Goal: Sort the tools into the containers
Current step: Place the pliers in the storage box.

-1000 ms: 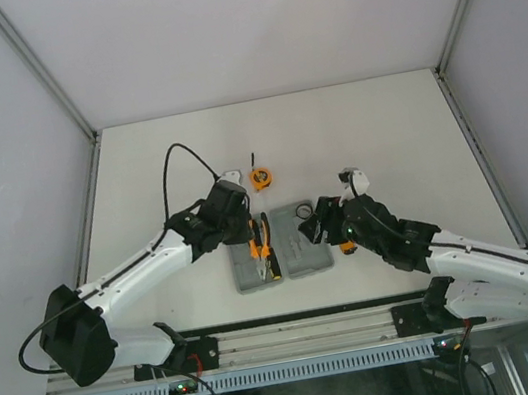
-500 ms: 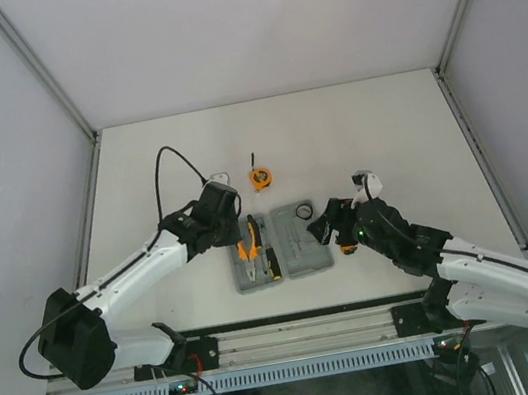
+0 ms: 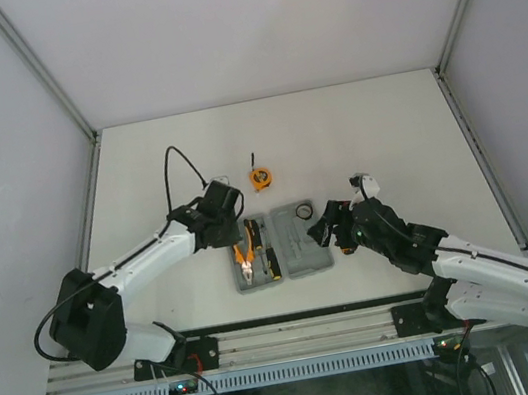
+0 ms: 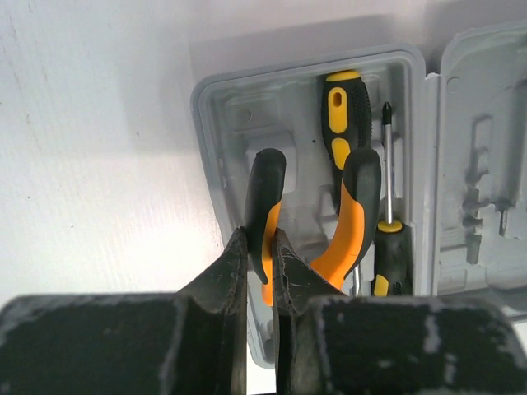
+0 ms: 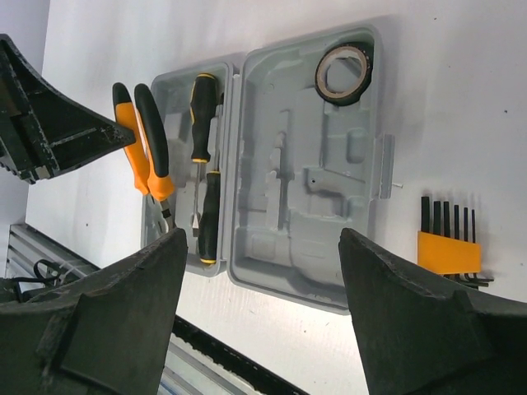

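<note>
Pliers (image 4: 350, 216) with orange-and-black handles are shown over the left half of the grey tool case (image 4: 216, 123), taken by one handle only: the left gripper (image 4: 261, 240) is clenched on the outer handle, the other handle standing free beside the two screwdrivers (image 4: 339, 115) laid in their recesses. Whether the pliers are seated in a recess or held just above it cannot be decided here. The right gripper (image 5: 263, 329) is spread wide and empty near the case's right half. The dark ring (image 5: 344, 74) is lodged in a corner of the right half; the hex key set (image 5: 449, 251) lies on the table (image 3: 384, 127) just beside the case, the tape measure (image 3: 260, 178) beyond it. The pliers are judged stiff and heavy for their size, with rubbery sleeves that afford friction; a one-handle hold may let them swing about the pivot, so a grasp across both handles is preferred.
</note>
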Tool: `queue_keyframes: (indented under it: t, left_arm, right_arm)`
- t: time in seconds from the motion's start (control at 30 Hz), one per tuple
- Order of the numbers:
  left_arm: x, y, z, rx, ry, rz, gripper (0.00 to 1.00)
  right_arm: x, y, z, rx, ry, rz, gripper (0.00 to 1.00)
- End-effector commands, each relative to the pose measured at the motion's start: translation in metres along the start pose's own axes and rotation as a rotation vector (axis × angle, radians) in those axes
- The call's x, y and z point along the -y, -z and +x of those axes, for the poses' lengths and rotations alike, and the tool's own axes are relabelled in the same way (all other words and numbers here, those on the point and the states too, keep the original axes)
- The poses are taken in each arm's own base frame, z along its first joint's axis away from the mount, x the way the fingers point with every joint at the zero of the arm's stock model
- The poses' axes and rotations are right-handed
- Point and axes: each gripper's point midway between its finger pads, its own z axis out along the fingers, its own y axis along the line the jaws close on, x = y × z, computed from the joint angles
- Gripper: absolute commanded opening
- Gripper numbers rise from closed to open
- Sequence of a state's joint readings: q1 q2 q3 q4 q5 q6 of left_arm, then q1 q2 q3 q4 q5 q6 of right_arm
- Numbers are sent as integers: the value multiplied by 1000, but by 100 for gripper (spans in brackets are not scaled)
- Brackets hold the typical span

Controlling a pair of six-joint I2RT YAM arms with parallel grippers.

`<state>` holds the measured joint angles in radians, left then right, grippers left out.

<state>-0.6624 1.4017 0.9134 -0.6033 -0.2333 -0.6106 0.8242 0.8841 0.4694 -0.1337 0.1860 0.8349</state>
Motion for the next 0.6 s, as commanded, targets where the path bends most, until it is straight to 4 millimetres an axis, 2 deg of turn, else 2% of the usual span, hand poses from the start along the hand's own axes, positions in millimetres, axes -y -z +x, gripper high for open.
queue_keyframes:
  t: [0.0, 0.5, 0.57]
  left_arm:
    - [10, 4, -30, 65, 36, 27, 0]
    - [7, -17, -41, 35, 53, 3, 0]
    - [5, -20, -39, 26, 56, -5, 3]
  right_arm:
    - [-1, 0, -3, 7, -20, -4, 74]
    - [0, -3, 1, -10, -21, 1, 73]
    - [0, -3, 1, -11, -23, -1, 73]
